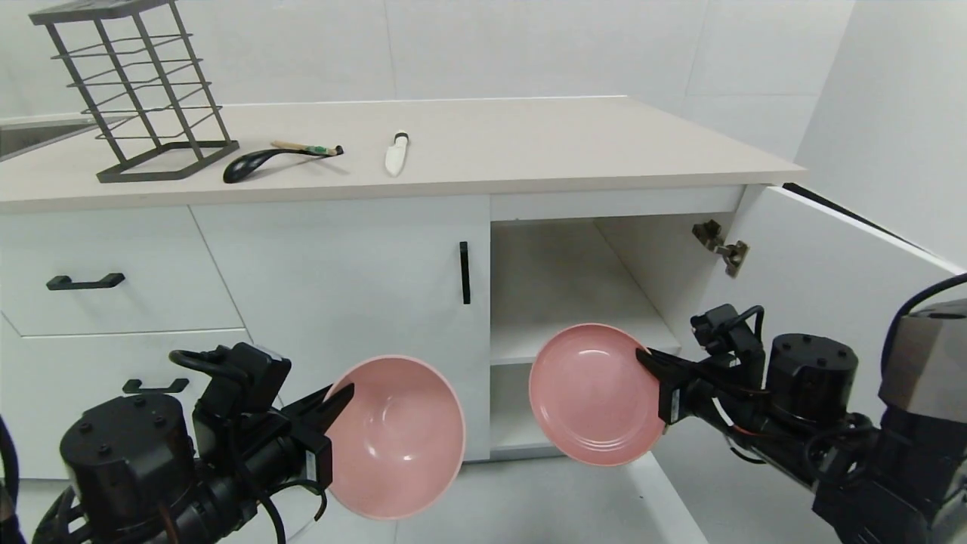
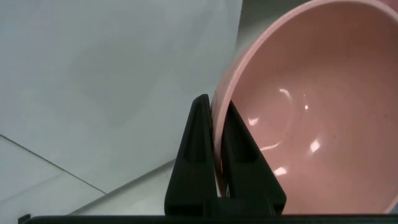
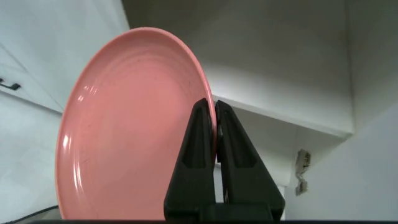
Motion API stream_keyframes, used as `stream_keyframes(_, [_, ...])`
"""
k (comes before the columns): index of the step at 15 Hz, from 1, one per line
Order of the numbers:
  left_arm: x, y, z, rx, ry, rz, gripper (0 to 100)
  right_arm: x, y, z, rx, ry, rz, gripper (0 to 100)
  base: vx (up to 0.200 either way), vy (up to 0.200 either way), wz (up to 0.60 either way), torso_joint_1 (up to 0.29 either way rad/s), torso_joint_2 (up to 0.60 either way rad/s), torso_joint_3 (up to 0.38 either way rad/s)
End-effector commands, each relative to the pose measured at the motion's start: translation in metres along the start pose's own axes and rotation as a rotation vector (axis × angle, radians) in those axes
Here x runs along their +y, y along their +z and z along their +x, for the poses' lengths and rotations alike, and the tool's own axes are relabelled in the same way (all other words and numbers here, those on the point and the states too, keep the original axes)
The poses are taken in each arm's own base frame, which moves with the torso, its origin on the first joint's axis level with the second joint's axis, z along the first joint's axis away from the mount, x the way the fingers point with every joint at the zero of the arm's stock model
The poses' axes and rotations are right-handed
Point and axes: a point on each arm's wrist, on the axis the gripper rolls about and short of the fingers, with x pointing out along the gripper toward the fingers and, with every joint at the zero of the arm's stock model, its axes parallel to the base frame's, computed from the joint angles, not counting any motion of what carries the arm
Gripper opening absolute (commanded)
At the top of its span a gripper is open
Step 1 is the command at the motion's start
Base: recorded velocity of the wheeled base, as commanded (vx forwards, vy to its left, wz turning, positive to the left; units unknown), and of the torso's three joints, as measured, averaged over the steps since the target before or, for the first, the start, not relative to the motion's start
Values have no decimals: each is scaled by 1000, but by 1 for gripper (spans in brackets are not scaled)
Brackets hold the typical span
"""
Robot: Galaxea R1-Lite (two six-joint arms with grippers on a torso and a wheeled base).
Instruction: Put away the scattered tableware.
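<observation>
My left gripper [image 1: 338, 399] is shut on the rim of a pink bowl [image 1: 396, 437], held on edge low in front of the closed cabinet door. The left wrist view has the bowl [image 2: 311, 106] pinched between the black fingers [image 2: 239, 155] of the gripper [image 2: 216, 124]. My right gripper [image 1: 650, 363] is shut on the rim of a pink plate [image 1: 593, 393], held upright before the open cabinet [image 1: 566, 302]. The plate [image 3: 130, 124] fills much of the right wrist view, clamped in the gripper [image 3: 214, 124]. On the counter lie a black spoon [image 1: 257, 160], chopsticks [image 1: 306, 147] and a white knife [image 1: 396, 153].
A black wire dish rack [image 1: 140, 91] stands at the counter's left, with a sink edge [image 1: 30, 136] beyond it. The cabinet door [image 1: 831, 249] swings open to the right, close to my right arm. A shelf [image 1: 559, 340] divides the open cabinet. Drawers with black handles [image 1: 84, 282] are at left.
</observation>
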Motion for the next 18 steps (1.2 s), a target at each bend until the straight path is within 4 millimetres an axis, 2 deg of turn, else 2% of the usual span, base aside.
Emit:
stream_keyframes(1, [0, 1, 0, -4, 0, 0, 0, -4, -16, 20, 36, -5, 5, 0, 0, 0, 0, -2, 139, 32])
stream_keyframes(5, [-1, 1, -1, -7, -6, -4, 0, -7, -20, 27, 37, -13, 7, 0, 200, 0, 0, -4, 35, 45])
stream_keyframes(8, [-8, 2, -2, -14, -36, 2, 0, -6, -21, 28, 40, -10, 5, 0, 0, 0, 0, 0, 0, 0])
stream_keyframes(11, [-6, 3, -2, -15, 2, -7, 0, -3, -22, 26, 48, -2, 4, 0, 200, 0, 0, -2, 4, 38])
stream_keyframes(15, [-10, 2, -2, -13, -8, -2, 0, -4, -30, 25, 81, -5, 8, 0, 0, 0, 0, 0, 0, 0])
stream_keyframes(18, [-10, 2, -2, -13, -7, -2, 0, -5, -26, 37, 42, -5, 21, 0, 0, 0, 0, 0, 0, 0])
